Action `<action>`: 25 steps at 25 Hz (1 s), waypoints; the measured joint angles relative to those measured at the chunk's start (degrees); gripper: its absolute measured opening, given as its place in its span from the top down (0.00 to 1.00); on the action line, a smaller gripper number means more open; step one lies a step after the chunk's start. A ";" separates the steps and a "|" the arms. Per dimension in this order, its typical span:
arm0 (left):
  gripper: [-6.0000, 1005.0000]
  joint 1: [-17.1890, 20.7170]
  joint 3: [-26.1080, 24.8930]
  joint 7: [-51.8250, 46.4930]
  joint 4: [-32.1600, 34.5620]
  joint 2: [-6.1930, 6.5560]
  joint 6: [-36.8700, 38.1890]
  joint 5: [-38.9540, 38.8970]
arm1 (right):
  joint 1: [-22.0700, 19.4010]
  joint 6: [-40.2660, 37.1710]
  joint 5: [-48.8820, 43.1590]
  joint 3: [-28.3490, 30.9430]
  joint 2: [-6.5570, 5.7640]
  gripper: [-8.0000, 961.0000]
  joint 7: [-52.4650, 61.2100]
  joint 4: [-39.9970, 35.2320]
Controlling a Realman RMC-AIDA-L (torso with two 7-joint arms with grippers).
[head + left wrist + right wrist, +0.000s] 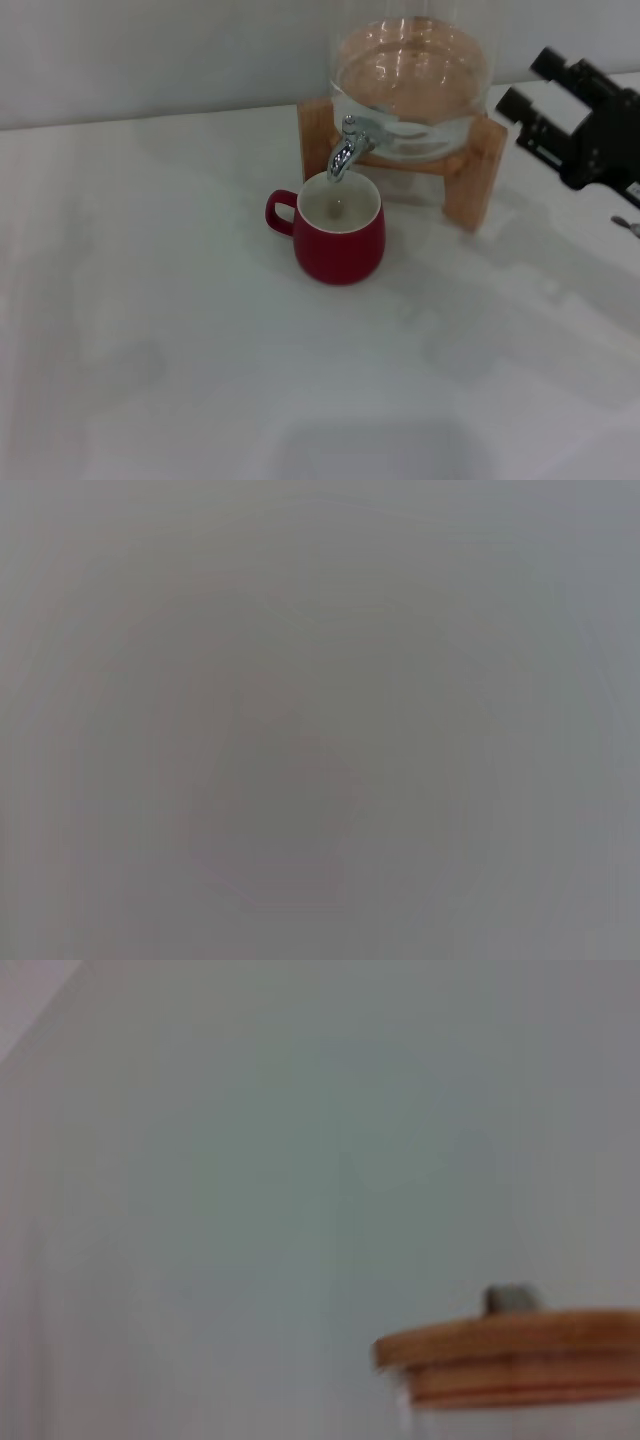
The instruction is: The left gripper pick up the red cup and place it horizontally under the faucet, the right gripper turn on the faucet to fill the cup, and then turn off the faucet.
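Red cup [340, 237] is sitting upright on the white table [150, 330], its mouth directly under the faucet [345, 152]. I am seeing my right gripper [538, 93] hovering beside the glass dispenser [410, 85], fingers spread, gripping nothing.

Setting reads as a staged test bench, not a lived-in kitchen: plain white table [150, 330] against a bare pale wall [150, 50]. The only furnishings are a glass dispenser [410, 80] on a wooden stand [470, 190], its wooden lid [515, 1355] visible in the right wrist view.
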 joint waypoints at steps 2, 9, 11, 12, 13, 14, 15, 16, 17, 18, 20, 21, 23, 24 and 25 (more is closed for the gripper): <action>0.17 -0.04 0.00 -0.02 0.00 0.05 0.08 0.02 | 0.05 -0.68 -2.03 -0.02 -0.14 0.30 0.01 -0.34; 0.17 -0.47 0.06 0.07 -0.77 0.06 0.15 0.04 | 1.21 -3.72 -6.76 -0.20 0.20 0.30 -0.15 -0.73; 0.17 -0.52 0.18 0.13 -0.79 0.06 0.15 0.05 | 1.61 -4.27 -7.78 -0.25 0.36 0.30 -0.23 -0.75; 0.17 -0.56 0.24 0.15 -0.78 0.06 0.15 0.10 | 1.92 -4.64 -8.41 -0.27 0.48 0.30 -0.30 -0.75; 0.17 -0.60 0.29 0.18 -0.78 0.06 0.15 0.14 | 2.09 -4.95 -8.90 -0.30 0.61 0.30 -0.34 -0.75; 0.17 -0.62 0.32 0.20 -0.79 0.06 0.15 0.17 | 2.21 -5.09 -9.15 -0.32 0.69 0.30 -0.35 -0.75; 0.17 -0.64 0.35 0.21 -0.79 0.05 0.14 0.20 | 2.34 -5.24 -9.45 -0.34 0.79 0.30 -0.36 -0.75; 0.17 -0.64 0.38 0.21 -0.79 0.02 0.13 0.22 | 2.48 -5.34 -9.67 -0.35 0.87 0.30 -0.36 -0.75; 0.17 -0.64 0.39 0.22 -0.79 0.00 0.12 0.24 | 2.61 -5.49 -9.92 -0.41 0.92 0.30 -0.38 -0.75; 0.17 -0.64 0.40 0.22 -0.78 -0.01 0.12 0.25 | 2.71 -5.70 -10.13 -0.47 0.96 0.30 -0.40 -0.75; 0.17 -0.61 0.42 0.22 -0.78 -0.07 0.04 0.27 | 3.01 -6.38 -10.59 -0.69 1.06 0.30 -0.47 -0.79; 0.17 -0.59 0.42 0.22 -0.78 -0.11 -0.03 0.28 | 3.21 -6.79 -10.84 -0.81 1.10 0.30 -0.52 -0.81; 0.17 -0.56 0.45 0.22 -0.78 -0.22 -0.15 0.37 | 3.63 -7.58 -11.36 -0.87 1.23 0.30 -0.55 -0.83; 0.17 -0.56 0.47 0.22 -0.78 -0.29 -0.22 0.50 | 3.83 -7.98 -11.72 -0.85 1.35 0.30 -0.57 -0.83; 0.17 -0.54 0.50 0.23 -0.78 -0.32 -0.23 0.89 | 4.01 -8.45 -11.92 -0.83 1.46 0.30 -0.59 -0.84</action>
